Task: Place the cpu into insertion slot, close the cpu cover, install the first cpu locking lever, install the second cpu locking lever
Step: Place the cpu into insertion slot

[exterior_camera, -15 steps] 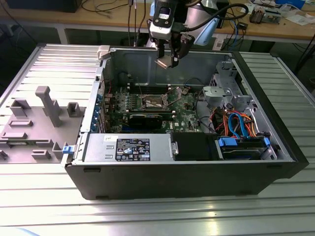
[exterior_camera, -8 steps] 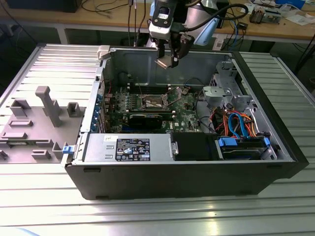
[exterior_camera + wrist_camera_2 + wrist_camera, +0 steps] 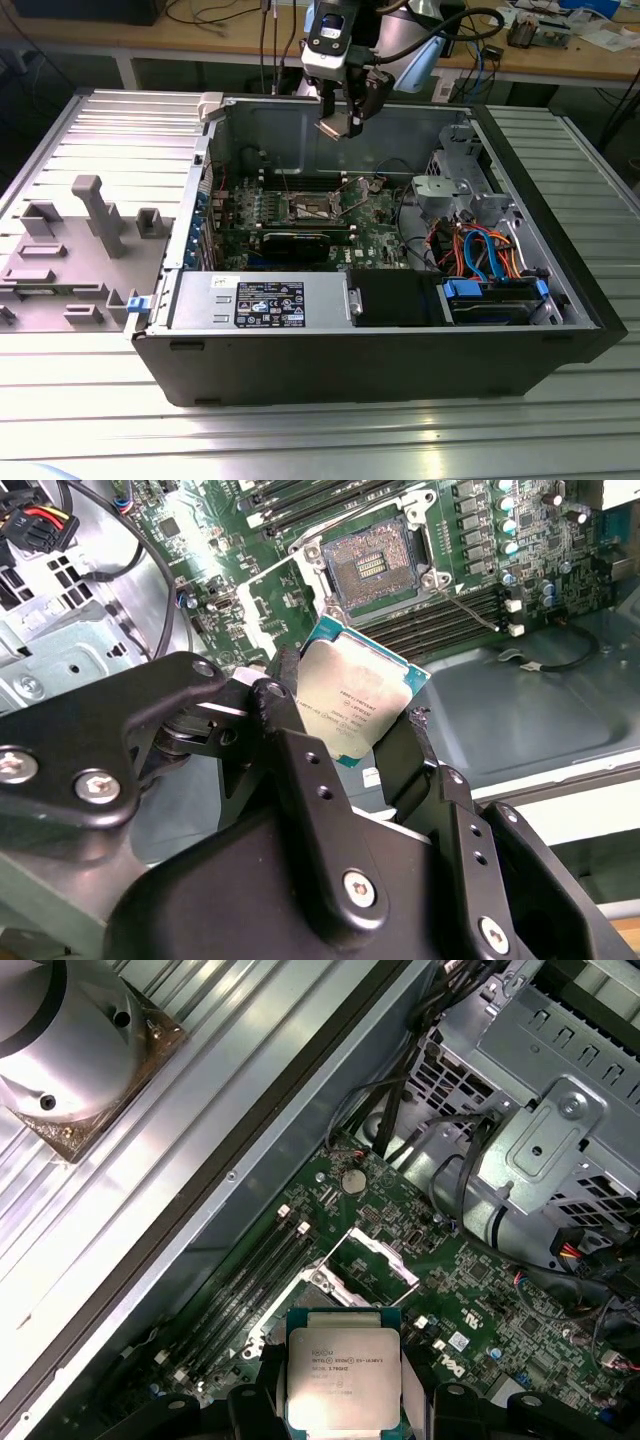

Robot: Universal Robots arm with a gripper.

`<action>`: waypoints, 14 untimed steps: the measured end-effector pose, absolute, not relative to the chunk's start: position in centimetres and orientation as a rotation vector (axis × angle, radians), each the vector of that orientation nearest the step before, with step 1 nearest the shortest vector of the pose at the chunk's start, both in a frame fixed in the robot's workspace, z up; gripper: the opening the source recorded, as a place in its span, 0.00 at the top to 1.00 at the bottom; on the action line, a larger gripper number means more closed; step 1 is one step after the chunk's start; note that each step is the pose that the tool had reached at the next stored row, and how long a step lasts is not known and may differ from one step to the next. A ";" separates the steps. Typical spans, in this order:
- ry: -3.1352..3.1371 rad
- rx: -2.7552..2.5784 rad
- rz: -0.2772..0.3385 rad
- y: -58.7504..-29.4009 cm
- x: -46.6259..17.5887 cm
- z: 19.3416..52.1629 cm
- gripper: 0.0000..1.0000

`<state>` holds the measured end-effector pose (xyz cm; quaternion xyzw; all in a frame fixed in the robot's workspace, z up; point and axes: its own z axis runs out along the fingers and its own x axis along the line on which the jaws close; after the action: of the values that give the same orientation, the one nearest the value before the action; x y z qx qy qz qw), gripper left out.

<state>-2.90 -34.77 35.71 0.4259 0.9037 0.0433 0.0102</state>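
My gripper hangs above the open computer case, shut on the cpu by two opposite edges. In both wrist views the cpu shows its silver-grey metal top between the black fingers, tilted a little. The insertion slot lies below on the green motherboard, its dark centre bare, apart from the chip. In the exterior view the insertion slot is below the gripper and slightly to that view's left. The cpu cover stands swung up beside the slot.
A black graphics card lies just in front of the socket. A power supply and drive bays with orange and blue cables fill the case front and right. A grey fixture plate sits outside on the exterior view's left.
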 end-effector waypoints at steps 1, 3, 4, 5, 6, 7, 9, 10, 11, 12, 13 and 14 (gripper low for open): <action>2.820 1.331 0.135 -34.8 -2.9 35.7 0.46; 2.818 1.335 0.135 -34.8 -2.9 35.7 0.46; 2.817 1.336 0.135 -34.8 -2.9 35.7 0.46; 2.816 1.338 0.135 -34.8 -2.9 35.7 0.46; 2.815 1.340 0.135 -34.8 -2.9 35.7 0.46; 2.815 1.341 0.135 -34.8 -2.9 35.7 0.46; 2.812 1.347 0.135 -34.8 -2.9 35.7 0.46; 2.811 1.348 0.135 -34.8 -2.9 35.7 0.46; 2.810 1.351 0.135 -34.8 -2.9 35.7 0.46; 2.809 1.353 0.135 -34.8 -2.9 35.7 0.46; 2.808 1.354 0.135 -34.8 -2.9 35.7 0.46; 2.807 1.356 0.135 -34.8 -2.9 35.7 0.46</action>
<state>-2.90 -34.77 35.71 0.4346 0.8995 0.0432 0.0106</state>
